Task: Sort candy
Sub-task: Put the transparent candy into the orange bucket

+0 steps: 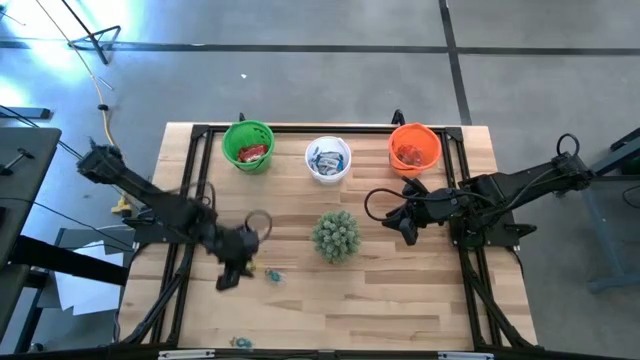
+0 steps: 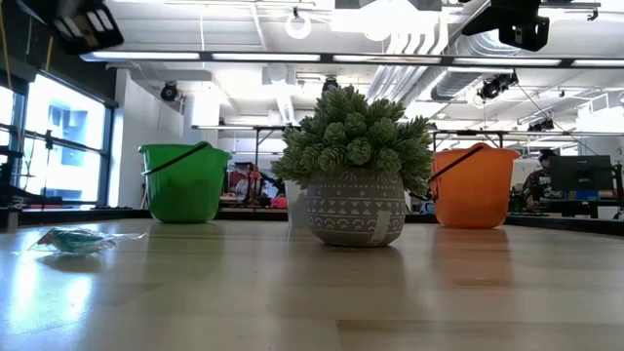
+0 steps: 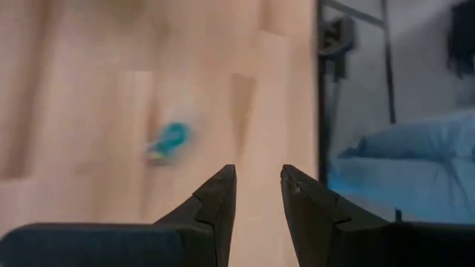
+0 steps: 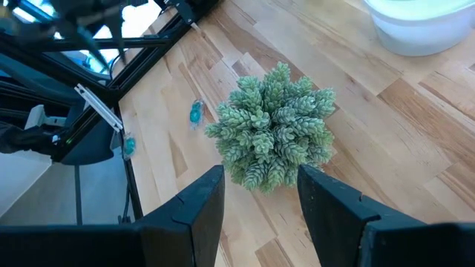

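Note:
A candy in a light blue wrapper (image 1: 272, 273) lies flat on the wooden table left of the potted plant; it also shows in the low view (image 2: 73, 239) and blurred in the left wrist view (image 3: 169, 141). My left gripper (image 1: 230, 275) hovers just left of it, open (image 3: 258, 182), with nothing between its fingers. A second blue candy (image 1: 240, 343) lies at the table's near edge. My right gripper (image 1: 400, 225) waits open (image 4: 260, 182) right of the plant, empty.
A green cup (image 1: 248, 146) holding red candy, a white cup (image 1: 328, 160) holding blue-white candy and an orange cup (image 1: 414, 148) stand in a row at the far edge. The spiky green plant (image 1: 336, 236) in its grey pot (image 2: 356, 216) stands mid-table.

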